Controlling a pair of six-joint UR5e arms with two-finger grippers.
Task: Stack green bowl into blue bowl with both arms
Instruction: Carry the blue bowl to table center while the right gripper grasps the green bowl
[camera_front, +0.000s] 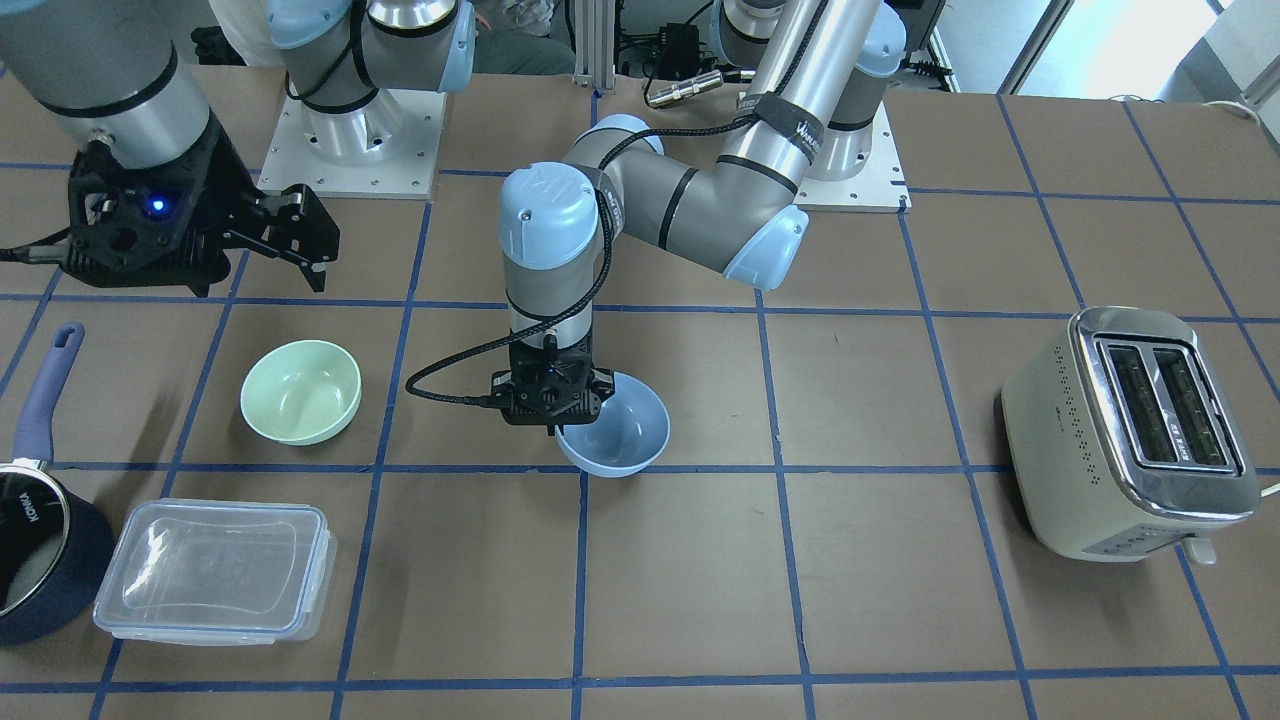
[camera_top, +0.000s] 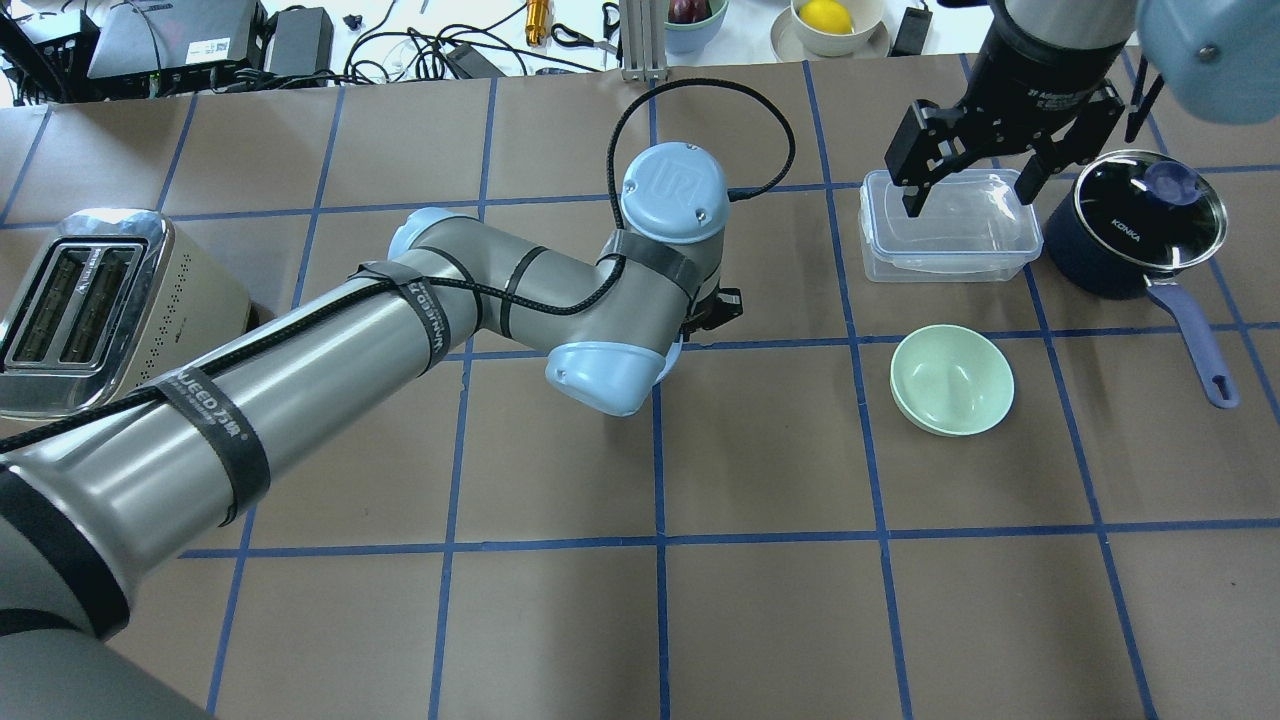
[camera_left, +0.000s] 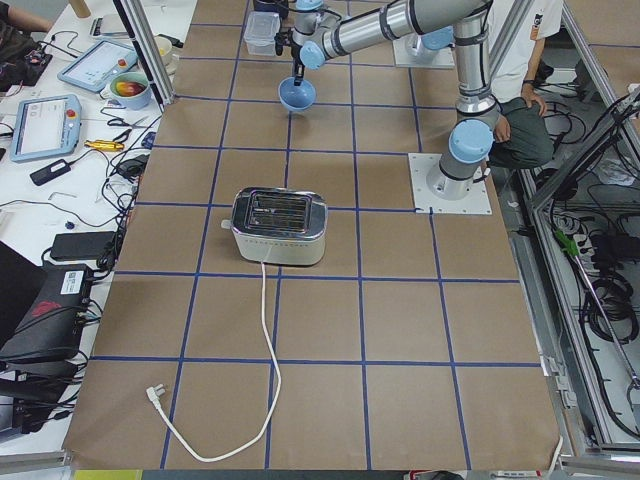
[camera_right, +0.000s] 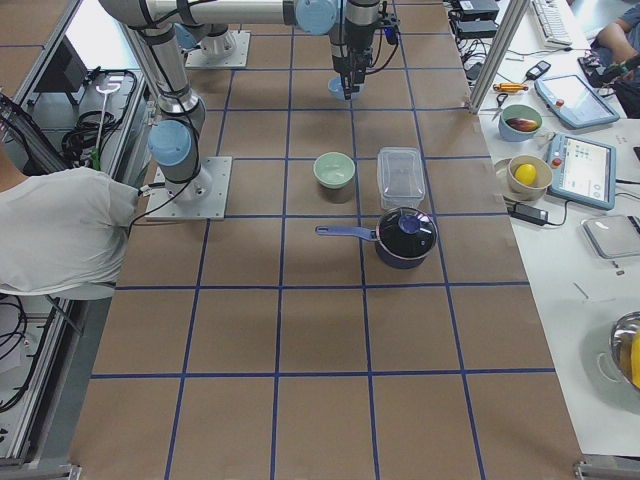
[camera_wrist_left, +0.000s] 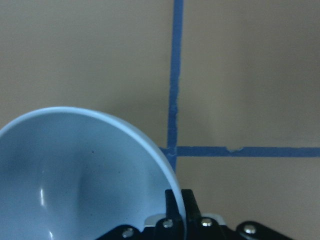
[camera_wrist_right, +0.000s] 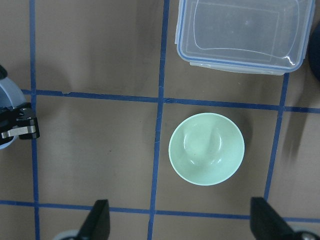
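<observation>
The blue bowl (camera_front: 620, 428) is near the table's middle, tilted, with my left gripper (camera_front: 553, 428) shut on its rim. The left wrist view shows the fingers (camera_wrist_left: 172, 200) pinching the rim of the blue bowl (camera_wrist_left: 75, 180). I cannot tell whether the bowl touches the table. In the overhead view the left arm hides it almost fully. The green bowl (camera_front: 300, 390) sits upright and empty on the table, also seen overhead (camera_top: 952, 380) and in the right wrist view (camera_wrist_right: 206, 148). My right gripper (camera_top: 970, 195) is open and empty, high above the table, beyond the green bowl.
A clear lidded container (camera_top: 950, 225) and a dark navy saucepan (camera_top: 1130, 230) with a long handle stand close to the green bowl on the right side. A cream toaster (camera_top: 90, 310) stands at the far left. Blue tape lines grid the brown table.
</observation>
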